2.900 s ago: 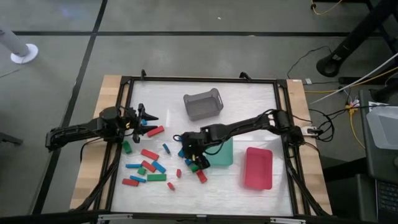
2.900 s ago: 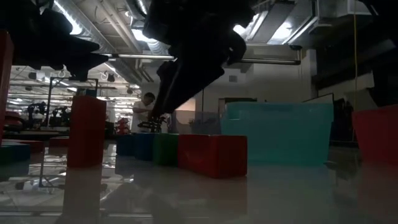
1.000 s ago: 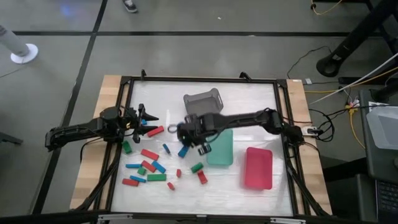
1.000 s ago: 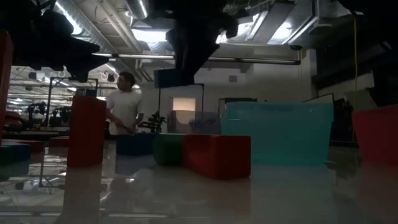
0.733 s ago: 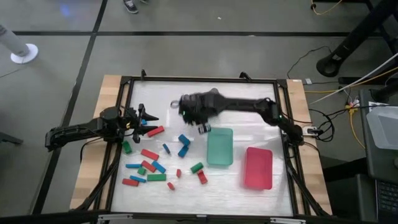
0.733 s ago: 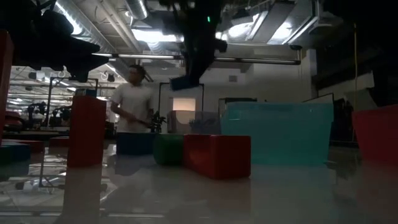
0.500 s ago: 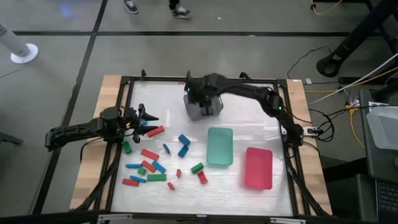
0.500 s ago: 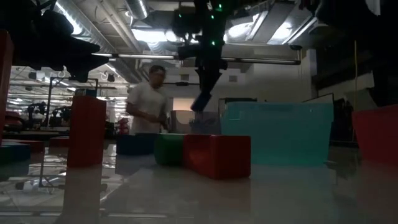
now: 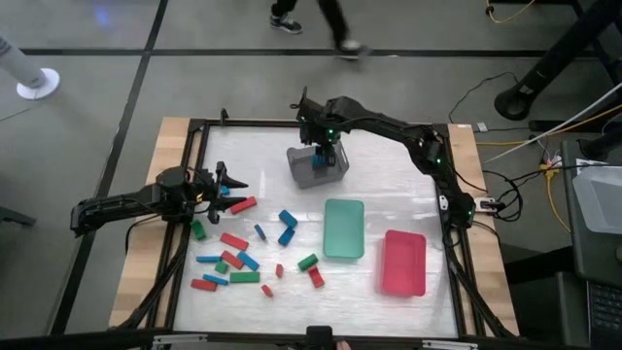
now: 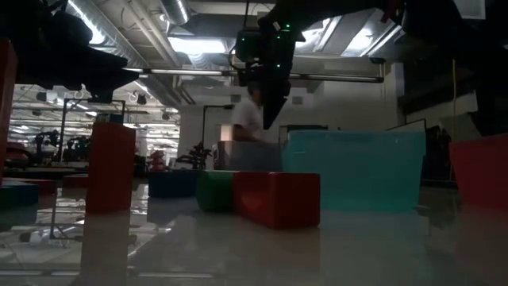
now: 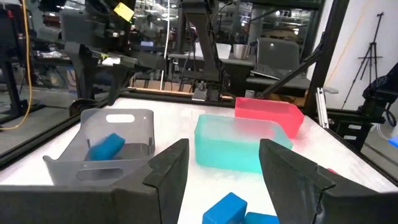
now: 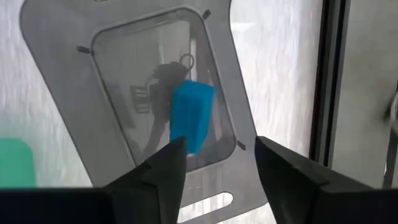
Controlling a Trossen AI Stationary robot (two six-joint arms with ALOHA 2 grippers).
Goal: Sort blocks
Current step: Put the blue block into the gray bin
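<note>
My right gripper [image 9: 325,146] hovers open over the grey slatted basket [image 9: 317,165] near the table's far edge. A blue block [image 12: 189,115] is inside the basket below its fingers [image 12: 163,169], apart from them; it also shows, blurred, in the left wrist view as the blue block [image 11: 106,147]. The other blocks [image 9: 238,255], red, blue and green, lie scattered on the table's left middle. My left gripper [image 9: 229,185] waits open at the table's left, well above the table, next to a red bar [image 9: 243,204].
The green tray [image 9: 343,228] and the red tray [image 9: 403,262] lie flat right of the blocks. A black frame [image 9: 194,175] rims the table. A person [image 10: 250,119] walks past beyond the far edge. Bare table shows between basket and trays.
My right gripper has swung from the table's middle toward the far edge, rising, until it stands over the basket. The blue block that hung at its fingertips half a second ago is now in the basket. The person has walked across behind the table.
</note>
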